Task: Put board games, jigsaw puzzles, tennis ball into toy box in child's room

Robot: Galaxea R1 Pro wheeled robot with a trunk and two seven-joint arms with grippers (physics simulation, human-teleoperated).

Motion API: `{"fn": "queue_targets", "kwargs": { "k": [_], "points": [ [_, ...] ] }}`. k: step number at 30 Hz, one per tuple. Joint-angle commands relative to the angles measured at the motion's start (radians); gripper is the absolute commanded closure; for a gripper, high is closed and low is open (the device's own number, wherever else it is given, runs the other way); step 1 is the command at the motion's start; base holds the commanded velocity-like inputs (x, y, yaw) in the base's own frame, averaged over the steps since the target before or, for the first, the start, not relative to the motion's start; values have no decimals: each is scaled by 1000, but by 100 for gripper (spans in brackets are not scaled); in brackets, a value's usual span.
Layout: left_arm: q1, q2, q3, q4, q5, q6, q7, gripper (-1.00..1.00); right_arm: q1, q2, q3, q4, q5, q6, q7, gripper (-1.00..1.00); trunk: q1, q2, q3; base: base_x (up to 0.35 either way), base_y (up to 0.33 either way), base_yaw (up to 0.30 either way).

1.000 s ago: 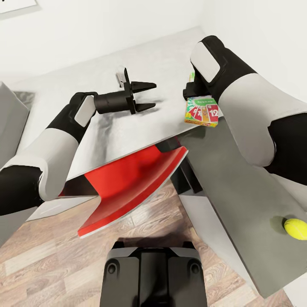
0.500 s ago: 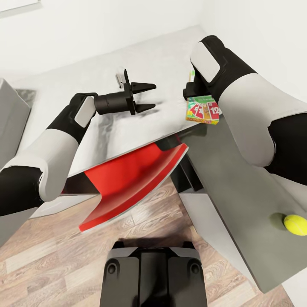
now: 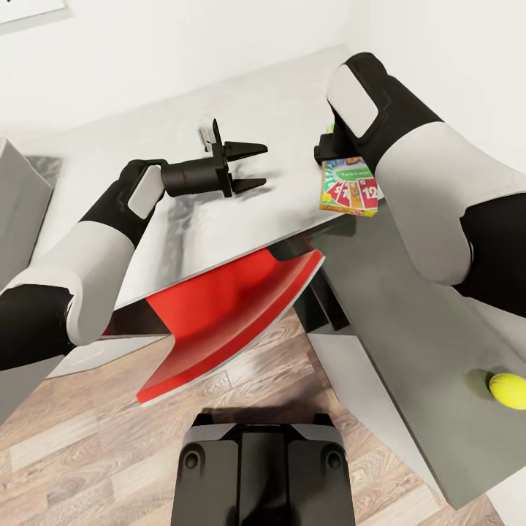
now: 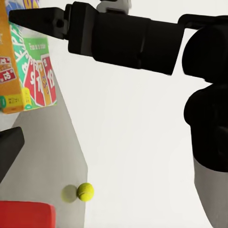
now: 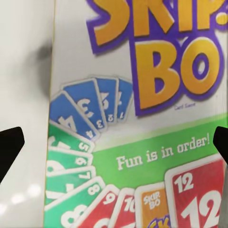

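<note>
The Skip-Bo board game (image 3: 349,187) lies flat near the table (image 3: 219,219) edge, at about 1 o'clock in the head view. The right gripper (image 5: 114,142) hangs over it, fingers wide apart, one dark tip past each side of the box. The left gripper (image 3: 248,166) is open too, over bare tabletop with room all around. The tennis ball (image 3: 508,390) sits at 4 o'clock, well apart.

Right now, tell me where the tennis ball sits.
In the head view the tennis ball lies at the lower right on the table, well apart from the Skip-Bo box by the right arm.
</note>
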Motion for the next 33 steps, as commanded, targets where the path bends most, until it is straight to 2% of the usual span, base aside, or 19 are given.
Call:
{"fn": "queue_targets", "kwargs": {
  "k": [1, 12, 21, 33],
  "points": [
    [-1, 0, -2, 1, 1, 4, -4, -100, -1, 0, 4, 0, -10, 2, -9, -100, 1, -2, -1, 20, 0, 0],
    [1, 0, -1, 1, 1, 4, -4, -100, -1, 0, 3, -4, -9, -49, -7, -100, 1, -2, -1, 25, 0, 0],
    [1, 5, -2, 1, 1, 4, -4, -100, -1, 0, 3, -86, -9, -62, -6, -100, 1, -2, -1, 25, 0, 0],
    [8, 7, -2, 1, 1, 4, -4, -100, 3, 0, 3, -133, -9, -63, -6, -100, 1, -2, -1, 13, 0, 0]
  ]
}}
